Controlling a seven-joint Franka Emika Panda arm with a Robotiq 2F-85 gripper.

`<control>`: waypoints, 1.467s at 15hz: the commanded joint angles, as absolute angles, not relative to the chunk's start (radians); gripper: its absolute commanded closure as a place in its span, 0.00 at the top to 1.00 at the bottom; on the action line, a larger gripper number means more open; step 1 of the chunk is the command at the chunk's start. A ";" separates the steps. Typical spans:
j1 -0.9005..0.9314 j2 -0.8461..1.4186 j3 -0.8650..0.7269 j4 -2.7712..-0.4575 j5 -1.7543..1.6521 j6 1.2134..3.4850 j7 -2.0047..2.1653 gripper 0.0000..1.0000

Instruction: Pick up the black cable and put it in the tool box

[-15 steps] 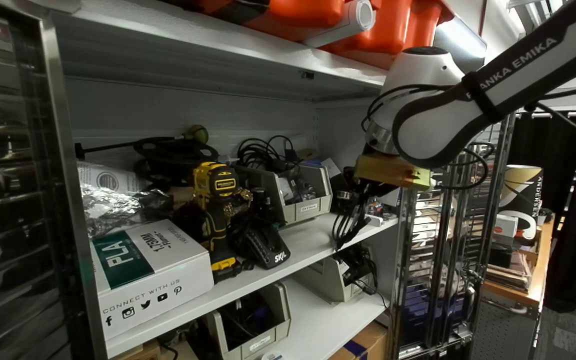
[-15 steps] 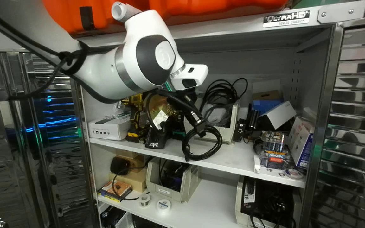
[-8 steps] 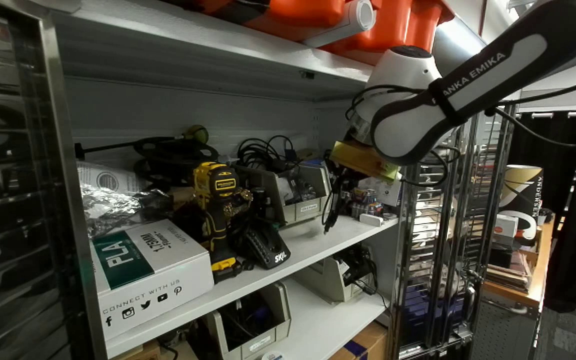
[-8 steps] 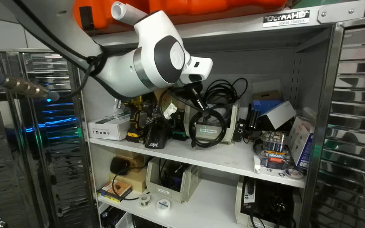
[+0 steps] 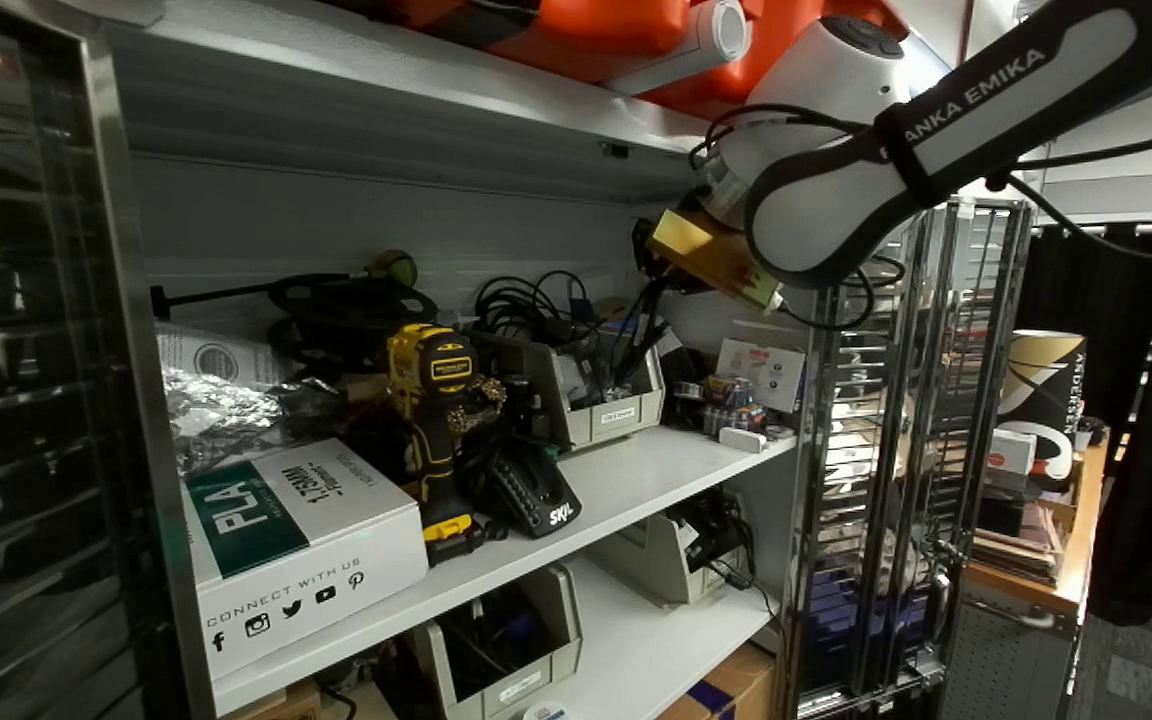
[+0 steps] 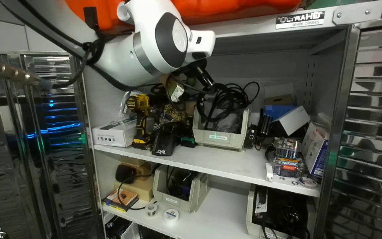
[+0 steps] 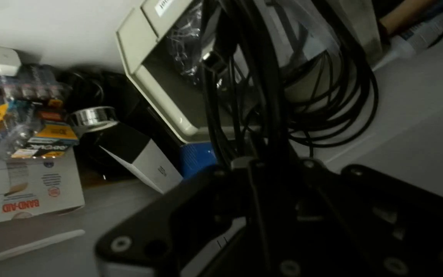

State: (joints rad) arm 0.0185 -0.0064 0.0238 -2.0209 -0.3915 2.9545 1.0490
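Observation:
The black cable (image 6: pixel 200 108) is a small loose coil hanging from my gripper (image 6: pixel 211 87). In the wrist view my gripper (image 7: pixel 262 154) is shut on the cable (image 7: pixel 262 57), though the fingertips are dark. The likely tool box is an open light-grey labelled bin (image 6: pixel 207 141) on the upper shelf; it also shows in an exterior view (image 5: pixel 616 425) and the wrist view (image 7: pixel 160 100). A bigger tangle of black cords (image 6: pixel 244 96) lies in it. The coil overlaps the bin's upper part and that tangle; whether they touch, I cannot tell.
A yellow drill (image 6: pixel 139 116) and a black charger (image 6: pixel 162 142) stand left of the bin. A battery pack (image 6: pixel 287 159) and a white box (image 6: pixel 290 121) stand right of it. The cabinet's top shelf edge (image 6: pixel 244 30) is close to the arm. More bins (image 6: pixel 177 199) stand below.
My gripper moved inward toward the bin, then rose. The cable coil went up with it, from hanging at the shelf's front to in front of the bin's open top. It stayed held.

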 commanded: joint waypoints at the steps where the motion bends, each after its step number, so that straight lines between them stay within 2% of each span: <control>1: 0.011 0.058 0.017 -1.934 -0.445 3.049 1.101 0.10; 10: 0.050 0.374 -0.049 -1.641 -0.526 3.099 1.179 0.09; 19: 0.043 0.552 0.064 -1.408 -0.464 3.014 1.117 0.07; 20: 0.038 0.549 0.075 -1.411 -0.468 2.987 1.103 0.33; 21: 0.037 0.544 0.080 -1.414 -0.472 2.966 1.092 0.33; 22: 0.041 0.535 0.079 -1.422 -0.479 2.950 1.084 0.40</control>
State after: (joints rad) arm 0.0429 0.5306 0.0604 -1.4775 -0.4770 3.0234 1.1288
